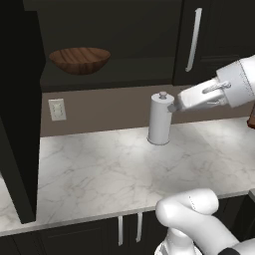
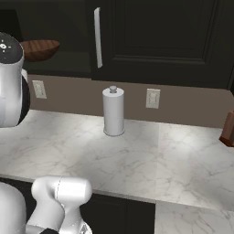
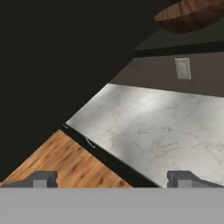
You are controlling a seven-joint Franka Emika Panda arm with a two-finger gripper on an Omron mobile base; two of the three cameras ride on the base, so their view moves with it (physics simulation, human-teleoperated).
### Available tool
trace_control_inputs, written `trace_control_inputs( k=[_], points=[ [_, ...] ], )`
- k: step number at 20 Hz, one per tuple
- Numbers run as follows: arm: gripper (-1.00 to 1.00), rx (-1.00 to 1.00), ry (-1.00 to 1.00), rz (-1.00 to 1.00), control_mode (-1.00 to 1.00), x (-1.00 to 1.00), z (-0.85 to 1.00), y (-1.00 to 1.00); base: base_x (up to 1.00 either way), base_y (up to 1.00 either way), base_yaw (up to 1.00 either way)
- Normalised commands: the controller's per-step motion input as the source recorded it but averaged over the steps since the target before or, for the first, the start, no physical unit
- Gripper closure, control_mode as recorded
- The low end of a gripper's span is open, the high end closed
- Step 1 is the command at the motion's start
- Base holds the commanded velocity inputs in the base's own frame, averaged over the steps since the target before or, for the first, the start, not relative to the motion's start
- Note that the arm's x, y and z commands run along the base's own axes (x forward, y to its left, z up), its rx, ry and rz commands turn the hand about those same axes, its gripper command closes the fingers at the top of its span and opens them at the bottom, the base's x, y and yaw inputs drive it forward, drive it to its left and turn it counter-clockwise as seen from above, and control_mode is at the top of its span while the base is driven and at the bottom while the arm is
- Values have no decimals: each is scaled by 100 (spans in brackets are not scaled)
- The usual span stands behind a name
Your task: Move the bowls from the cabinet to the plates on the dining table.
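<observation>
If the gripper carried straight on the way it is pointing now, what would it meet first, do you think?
Probably the marble counter: the open gripper looks down across its front edge, so the counter top lies in line well before the wooden bowl up in the cabinet. Depth is hard to judge.

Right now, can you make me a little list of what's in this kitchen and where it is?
wooden bowl: on the shelf of the open dark cabinet
paper towel roll: upright on the marble counter, near the wall
wall outlet: on the brown wall under the cabinet
gripper: open, holding nothing, above the counter edge
cabinet door: shut, silver handle
</observation>
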Motion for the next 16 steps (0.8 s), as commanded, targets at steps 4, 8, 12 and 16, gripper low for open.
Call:
trace_control_inputs(
  k=[4,8,12,16],
  points=[
    [-100,-9,-15,-12,-100,-3,0,-52,0,0,0],
    [-100,-6,-18,-11,-100,-24,0,-49,0,0,0],
    [-100,-5,-17,-9,-100,-25,0,-39,0,0,0],
    [-100,-7,-3,-16,-100,-1,0,-49,0,0,0]
  ],
)
